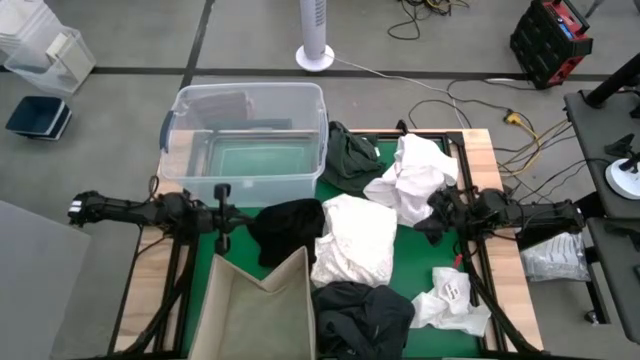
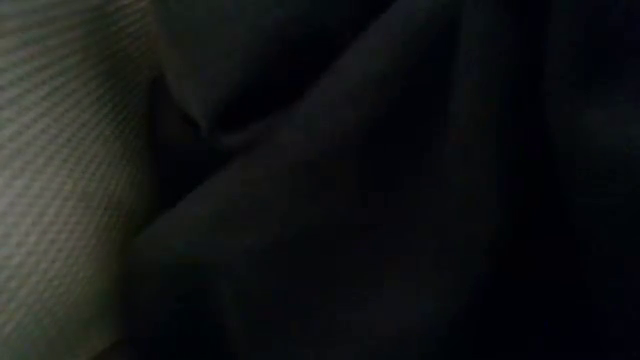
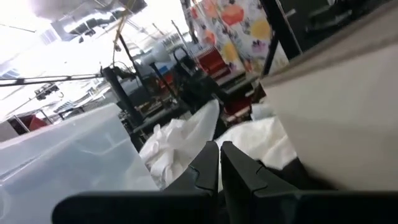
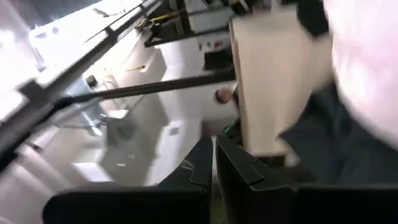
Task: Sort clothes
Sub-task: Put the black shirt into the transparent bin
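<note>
From overhead we look down at a slant on most of the worktop [image 1: 495, 150], taking in the tub [image 1: 247, 140], the bin [image 1: 255, 315] and the clothes [image 1: 355, 240]. At worktop height our low camera sits so close against dark cloth [image 2: 400, 200] that folds fill its frame. Each wrist camera looks out past its own closed fingers [image 3: 217, 165] [image 4: 214, 165]: the left faces the white clothes [image 3: 186, 140] and the bin's wall [image 3: 336, 99], both shared with the overhead view, and the right also catches that beige wall [image 4: 273, 81].
</note>
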